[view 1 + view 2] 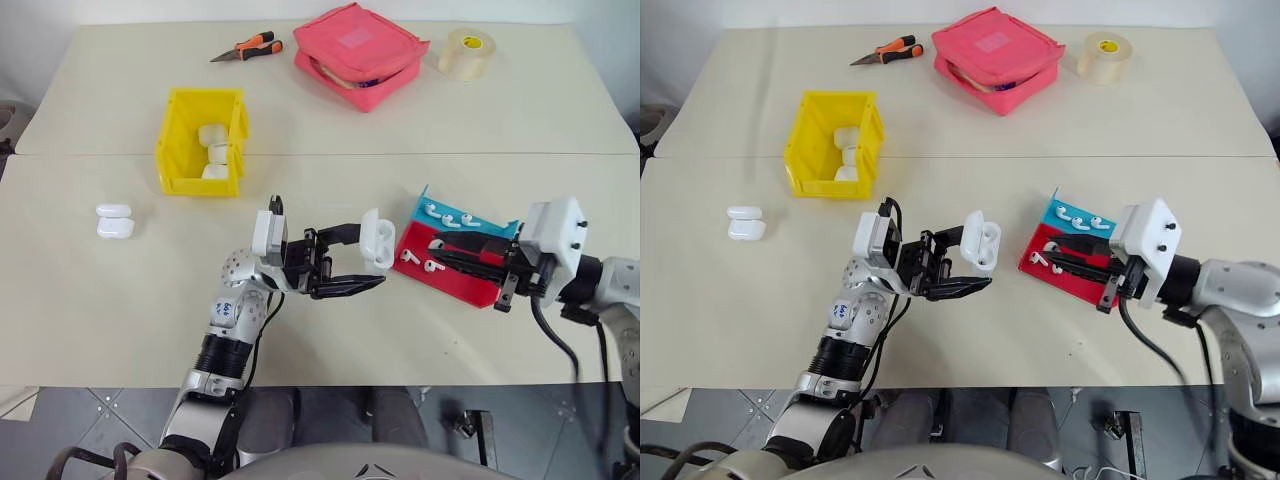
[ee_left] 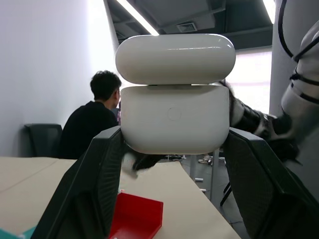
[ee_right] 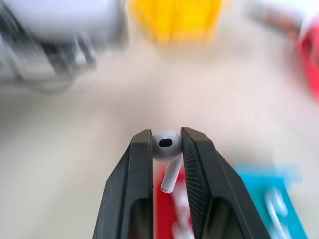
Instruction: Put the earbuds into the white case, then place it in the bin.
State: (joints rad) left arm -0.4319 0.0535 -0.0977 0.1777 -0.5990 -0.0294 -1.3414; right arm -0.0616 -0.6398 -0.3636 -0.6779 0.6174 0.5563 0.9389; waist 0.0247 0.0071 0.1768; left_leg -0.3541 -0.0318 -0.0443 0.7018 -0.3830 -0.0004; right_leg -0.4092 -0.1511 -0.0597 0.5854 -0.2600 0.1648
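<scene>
Left eye view: left gripper fingers clamp open white case; right gripper fingers pinch earbud over red and blue tray. Yellow bin, pink pouch, tape roll, pliers, one spare case on tabletop.

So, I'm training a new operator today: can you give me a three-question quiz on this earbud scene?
1. True or false: the left gripper holds a white case with its lid open.
2. What is pinched in the right gripper?
A. an earbud
B. pliers
C. tape roll
3. How many cases lie in the yellow bin?

Key: 1 true; 2 A; 3 three.
</scene>
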